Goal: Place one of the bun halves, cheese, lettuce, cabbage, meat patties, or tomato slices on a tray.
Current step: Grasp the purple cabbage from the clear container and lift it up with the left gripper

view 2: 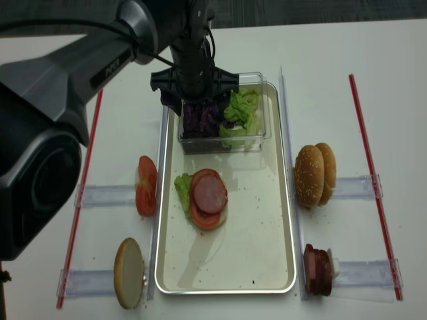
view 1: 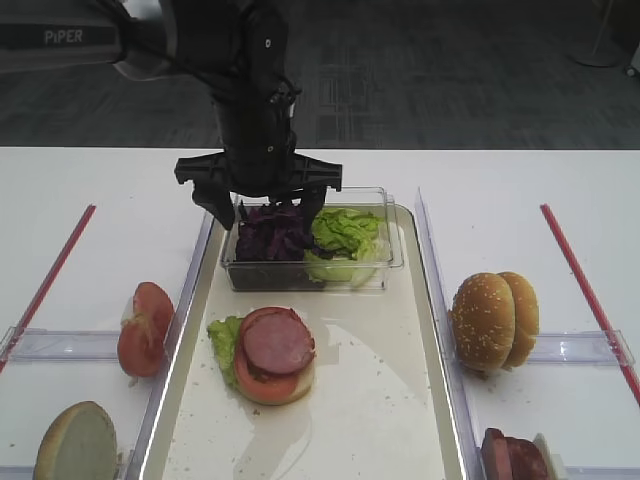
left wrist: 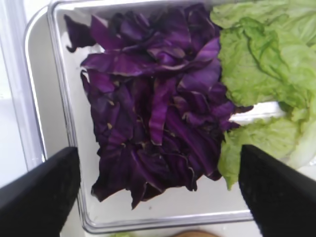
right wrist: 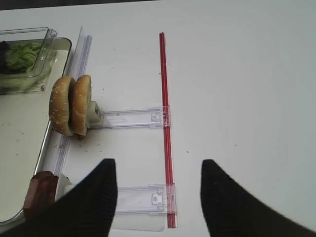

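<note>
The white table (view 1: 80, 190) bears the tray (view 1: 400, 420), clear racks (view 1: 575, 347) and red strips (view 1: 585, 290).

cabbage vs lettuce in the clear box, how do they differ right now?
Colour: the cabbage is dark purple, the lettuce light green.
Form: the cabbage is flat strips piled together; the lettuce is ruffled leaves.
Position: in the exterior view the cabbage fills the left side of the clear box, the lettuce the right.
The open left gripper straddles the cabbage, not the lettuce.
Shared: both lie in the box, side by side and touching.

White "PiPER" lettering on left arm (view 1: 60, 38)
</note>
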Robot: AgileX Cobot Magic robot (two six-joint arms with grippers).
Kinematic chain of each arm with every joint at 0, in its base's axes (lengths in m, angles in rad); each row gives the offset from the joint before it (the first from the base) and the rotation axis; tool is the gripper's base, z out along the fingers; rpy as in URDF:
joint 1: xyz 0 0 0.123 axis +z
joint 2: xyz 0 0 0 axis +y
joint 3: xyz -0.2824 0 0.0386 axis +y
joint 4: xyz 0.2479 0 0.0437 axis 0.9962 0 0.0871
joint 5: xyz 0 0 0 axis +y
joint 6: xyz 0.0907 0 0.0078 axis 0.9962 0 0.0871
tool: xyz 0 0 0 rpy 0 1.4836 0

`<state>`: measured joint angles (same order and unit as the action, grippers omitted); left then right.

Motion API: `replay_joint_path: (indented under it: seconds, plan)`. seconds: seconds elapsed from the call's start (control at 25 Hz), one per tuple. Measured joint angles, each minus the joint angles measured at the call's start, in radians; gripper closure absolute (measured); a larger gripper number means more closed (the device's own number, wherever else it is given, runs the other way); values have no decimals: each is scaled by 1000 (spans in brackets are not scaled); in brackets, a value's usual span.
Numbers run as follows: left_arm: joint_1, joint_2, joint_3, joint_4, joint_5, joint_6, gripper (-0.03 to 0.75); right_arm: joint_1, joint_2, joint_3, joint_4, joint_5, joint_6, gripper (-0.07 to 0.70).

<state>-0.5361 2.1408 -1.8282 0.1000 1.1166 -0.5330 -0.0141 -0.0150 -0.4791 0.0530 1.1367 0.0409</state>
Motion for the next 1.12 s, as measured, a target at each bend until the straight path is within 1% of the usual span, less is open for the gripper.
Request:
replay_joint_path:
  seconds: [0.16, 0.48, 0.84, 1.12]
  plan:
    - [0, 33, -49, 7, 0, 3, 118, 0, 0, 0, 0, 0, 0, 233]
    - [0, 86, -119, 7, 6, 8, 130, 0, 0, 0, 0, 0, 0, 314]
    - [35, 100, -128, -3, 4, 20, 150, 0, 0, 0, 0, 0, 0, 415]
    - [40, 128, -134, -23, -3, 44, 150, 0, 0, 0, 0, 0, -2, 510]
